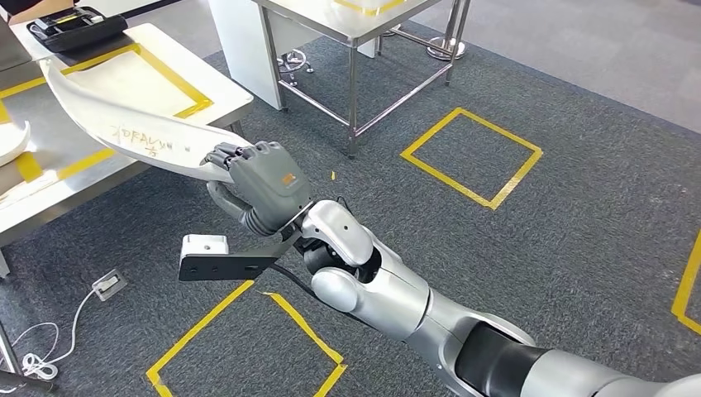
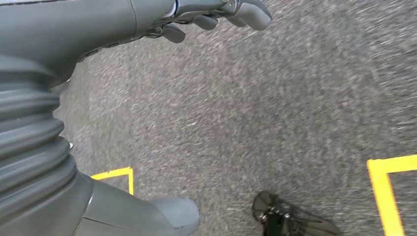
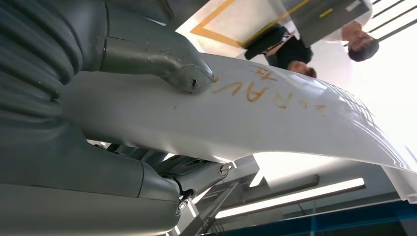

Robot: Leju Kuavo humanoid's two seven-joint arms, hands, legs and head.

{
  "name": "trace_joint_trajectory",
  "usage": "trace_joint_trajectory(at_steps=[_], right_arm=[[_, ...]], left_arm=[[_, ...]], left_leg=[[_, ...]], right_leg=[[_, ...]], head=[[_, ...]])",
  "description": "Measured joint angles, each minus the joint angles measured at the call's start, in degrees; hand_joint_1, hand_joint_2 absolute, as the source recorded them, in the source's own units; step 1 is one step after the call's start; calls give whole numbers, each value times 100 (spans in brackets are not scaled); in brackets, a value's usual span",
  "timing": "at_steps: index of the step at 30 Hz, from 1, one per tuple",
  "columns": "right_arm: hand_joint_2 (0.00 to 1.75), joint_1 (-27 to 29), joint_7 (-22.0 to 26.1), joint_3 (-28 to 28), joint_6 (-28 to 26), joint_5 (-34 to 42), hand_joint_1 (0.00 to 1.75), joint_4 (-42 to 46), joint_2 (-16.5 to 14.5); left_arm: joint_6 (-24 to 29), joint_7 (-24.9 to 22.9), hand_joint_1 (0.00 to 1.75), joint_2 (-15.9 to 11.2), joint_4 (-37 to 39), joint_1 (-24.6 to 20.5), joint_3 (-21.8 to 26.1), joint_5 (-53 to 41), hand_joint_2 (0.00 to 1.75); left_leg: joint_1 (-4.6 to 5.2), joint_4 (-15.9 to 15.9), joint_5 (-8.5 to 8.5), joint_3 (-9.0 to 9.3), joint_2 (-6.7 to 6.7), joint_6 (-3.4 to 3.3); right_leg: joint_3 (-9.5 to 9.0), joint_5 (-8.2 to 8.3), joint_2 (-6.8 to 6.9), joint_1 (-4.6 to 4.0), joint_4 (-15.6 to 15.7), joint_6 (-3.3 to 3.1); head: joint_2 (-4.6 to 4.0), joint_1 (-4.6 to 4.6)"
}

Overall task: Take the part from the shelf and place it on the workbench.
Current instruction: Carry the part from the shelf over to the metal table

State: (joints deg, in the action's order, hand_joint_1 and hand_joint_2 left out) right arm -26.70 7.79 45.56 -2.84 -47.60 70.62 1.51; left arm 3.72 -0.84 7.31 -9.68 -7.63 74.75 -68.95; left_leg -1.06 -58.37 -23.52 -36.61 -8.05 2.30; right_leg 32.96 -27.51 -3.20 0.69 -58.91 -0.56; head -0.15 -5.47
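While my right hand (image 1: 263,184) grips the white curved part (image 1: 124,124) near one end, thumb on one face and fingers wrapped under the other, most of the part reaches out past my grasp and over the tabletop (image 1: 207,87). The right wrist view shows the thumb (image 3: 189,78) pressed flat on the part's smooth face (image 3: 275,123), just beside the orange lettering, with the darker fingers clamped beneath. I judge the step in hand to be the setting-down: the part is held above the tabletop, its far tip over the yellow-taped rectangle (image 1: 165,70), and I cannot tell whether any of it touches the surface yet.

To do this well, I should keep the grasp firm, since holding a long piece by its end lets the free end sag or swing. I would lower it slowly and level, letting the far end meet the tabletop first, then ease the near end down before loosening my fingers. The near end hangs at the tabletop's edge, so I should carry it further over the tabletop, lest it tip off once freed. A second white piece (image 1: 12,141) lies on the tabletop to the near side of the taped rectangle, and a black case (image 1: 78,29) sits beyond it; both want a wide berth.

My left hand (image 2: 216,14) hangs over the grey carpet, holding nothing, fingers loosely curled but apart.
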Motion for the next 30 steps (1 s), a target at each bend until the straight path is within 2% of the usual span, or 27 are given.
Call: trace_joint_trajectory(at_steps=[1, 2, 3, 4, 5, 6, 7, 8, 10, 11, 12, 13, 15, 16, 17, 19, 20, 21, 22, 23, 25, 26, 27, 28, 30], right_arm=[[175, -23, 8, 2, -11, 4, 175, -17, -23], [175, -43, 11, 4, -21, 10, 175, -35, -42], [175, -57, 15, 5, -30, 16, 175, -58, -51], [175, -61, 19, 7, -38, 26, 175, -87, -56], [175, -60, 23, 8, -40, 35, 175, -117, -56], [175, -59, 26, 10, -41, 43, 175, -147, -57], [175, -60, 28, 11, -43, 49, 175, -172, -58], [175, -63, 29, 12, -45, 51, 175, -189, -61], [175, -74, 33, 12, -57, 55, 175, -210, -71], [175, -85, 38, 13, -67, 59, 175, -218, -75], [175, -96, 45, 14, -80, 61, 175, -227, -79], [175, -106, 52, 15, -95, 62, 175, -237, -83], [175, -122, 69, 19, -114, 62, 175, -251, -93], [175, -129, 77, 21, -121, 62, 175, -255, -99], [175, -136, 84, 23, -125, 62, 175, -257, -103], [175, -138, 88, 29, -126, 63, 175, -274, -98], [175, -133, 90, 31, -122, 76, 175, -287, -93], [175, -127, 99, 33, -119, 111, 175, -303, -89], [175, -125, 114, 34, -120, 160, 175, -317, -86], [175, -131, 135, 36, -126, 219, 175, -327, -86], [175, -162, 173, 36, -146, 294, 175, -338, -87], [175, -184, 186, 36, -155, 308, 175, -341, -91], [175, -202, 193, 36, -162, 313, 175, -344, -96], [175, -216, 196, 36, -169, 316, 175, -346, -101], [175, -224, 194, 36, -202, 320, 175, -349, -112]], left_arm=[[3, -6, 0, -1, 3, 7, 0, 1, 175], [4, -9, 0, -3, 4, 4, 1, 1, 175], [4, -8, 0, -4, 7, -6, 1, 2, 175], [4, -6, 0, -9, 7, -20, 1, 2, 175], [4, -3, 0, -14, 6, -28, 1, 2, 175], [4, -1, 0, -18, 6, -28, 1, 2, 175], [4, 1, 0, -21, 5, -24, 1, 2, 175], [4, 2, 0, -24, 4, -19, 1, 2, 175], [3, 15, 0, -32, 1, -23, 2, 2, 175], [3, 23, 0, -36, -1, -29, 3, 2, 175], [-2, 30, 0, -38, -2, -33, 3, 2, 175], [-10, 33, 0, -39, -2, -33, 3, 3, 175], [-42, 34, 0, -43, -2, -18, 3, 4, 175], [-59, 34, 0, -43, -2, -15, 3, 4, 175], [-72, 34, 0, -43, -2, -20, 3, 6, 175], [-84, 45, 0, -42, -2, -42, 3, 16, 175], [-84, 55, 0, -43, -3, -49, 3, 26, 175], [-84, 68, 0, -43, -3, -47, 3, 43, 175], [-84, 79, 0, -43, -3, -40, 4, 58, 175], [-84, 90, 0, -42, -2, -33, 5, 78, 175], [-83, 102, 0, -37, -1, -26, 7, 102, 175], [-82, 105, 0, -35, -1, -25, 8, 108, 175], [-81, 108, 0, -35, -2, -23, 8, 109, 175], [-80, 110, 0, -39, -2, -19, 9, 109, 175], [-79, 120, 0, -48, -2, -10, 9, 111, 175]], left_leg=[[6, -70, -45, -49, 119, 24], [17, -247, -153, -140, 291, 39], [26, -543, -321, -269, 501, 46], [30, -938, -524, -451, 648, 61], [28, -1309, -683, -615, 717, 75], [26, -1549, -757, -711, 751, 84], [26, -1584, -726, -701, 772, 88], [27, -1367, -594, -562, 801, 84], [55, -575, -296, -89, 983, 38], [73, -258, -210, 89, 1073, -7], [91, -76, -179, 186, 1130, -55], [107, -35, -192, 196, 1127, -101], [90, -13, -164, 178, 1003, -171], [73, 1, -151, 180, 943, -204], [54, 17, -134, 183, 885, -237], [32, 25, -114, 176, 766, -280], [31, 21, -110, 167, 708, -291], [31, 15, -109, 159, 651, -295], [30, 6, -109, 153, 598, -296], [29, -6, -110, 151, 549, -293], [24, -35, -117, 146, 467, -269], [30, -52, -123, 137, 437, -241], [37, -61, -126, 126, 420, -208], [45, -66, -140, 116, 414, -204], [51, -55, -144, 114, 425, -215]], right_leg=[[-15, 22, 74, 9, 25, -47], [-29, 41, 156, 19, 50, -89], [-31, 47, 239, 9, 59, -117], [-27, 45, 326, -3, 59, -136], [-23, 41, 417, -14, 58, -143], [-20, 38, 508, -21, 56, -145], [-20, 34, 595, -25, 54, -145], [-24, 27, 674, -27, 51, -138], [-41, -2, 823, -43, 37, -106], [-48, -18, 883, -56, 29, -81], [-55, -28, 937, -70, 24, -54], [-62, -34, 988, -83, 25, -26], [-76, -52, 1045, -79, 26, 36], [-62, -102, 956, -69, -25, 73], [2, -207, 801, -56, -180, 109], [305, -544, 451, -30, -834, 160], [503, -696, 373, -25, -1227, 173], [657, -766, 346, -21, -1510, 179], [726, -732, 338, -19, -1603, 179], [669, -580, 334, -15, -1437, 172], [327, -186, 304, -5, -668, 143], [171, -53, 280, -10, -316, 127], [82, 6, 259, -13, -106, 111], [55, 10, 244, -17, -19, 107], [62, 33, 246, -24, 1, 98]], head=[[0, 13], [0, 26], [0, 39], [0, 52], [0, 51], [0, 52], [0, 52], [0, 52], [0, 52], [0, 49], [0, 46], [0, 44], [0, 43], [0, 43], [0, 38], [0, 25], [0, 16], [0, 15], [0, 14], [0, 13], [0, 13], [0, 15], [0, 17], [0, 17], [0, 20]])
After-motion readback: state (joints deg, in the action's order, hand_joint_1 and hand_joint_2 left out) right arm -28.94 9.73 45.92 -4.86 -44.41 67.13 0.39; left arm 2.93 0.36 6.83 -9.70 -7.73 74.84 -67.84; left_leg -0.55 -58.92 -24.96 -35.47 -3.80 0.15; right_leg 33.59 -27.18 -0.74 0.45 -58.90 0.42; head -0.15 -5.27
